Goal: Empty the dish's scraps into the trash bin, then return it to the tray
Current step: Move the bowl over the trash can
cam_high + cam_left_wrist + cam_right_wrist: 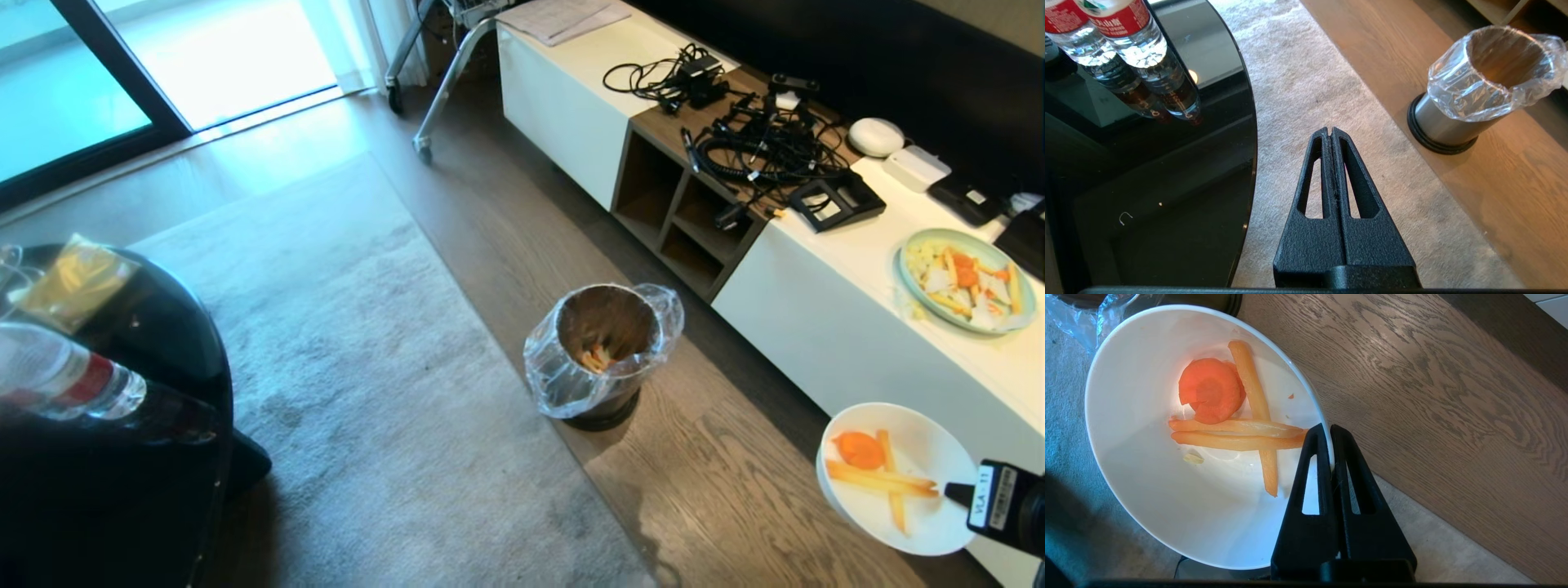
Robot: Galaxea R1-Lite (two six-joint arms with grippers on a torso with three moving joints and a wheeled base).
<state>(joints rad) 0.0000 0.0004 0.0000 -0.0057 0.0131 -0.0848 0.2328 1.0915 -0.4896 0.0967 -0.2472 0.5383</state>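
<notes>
One-handed rim pinch by right gripper (pixel 1331 430) shut tight on glossy white round ceramic bowl (pixel 1167 490), rigid, slick, breakable, orange carrot scraps (pixel 1224 412) loose inside.

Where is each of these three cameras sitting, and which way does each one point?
Head view: high on the robot, looking forward and down at the floor, the trash bin and the white cabinet; only the right end effector shows, holding the dish.
Left wrist view: behind the shut left end effector, looking over rug and black table.
Right wrist view: behind the right end effector, shut on the dish rim, above the wooden floor.
Shared: the bin appears in head and left wrist views; the dish with scraps in head and right wrist views.
</notes>
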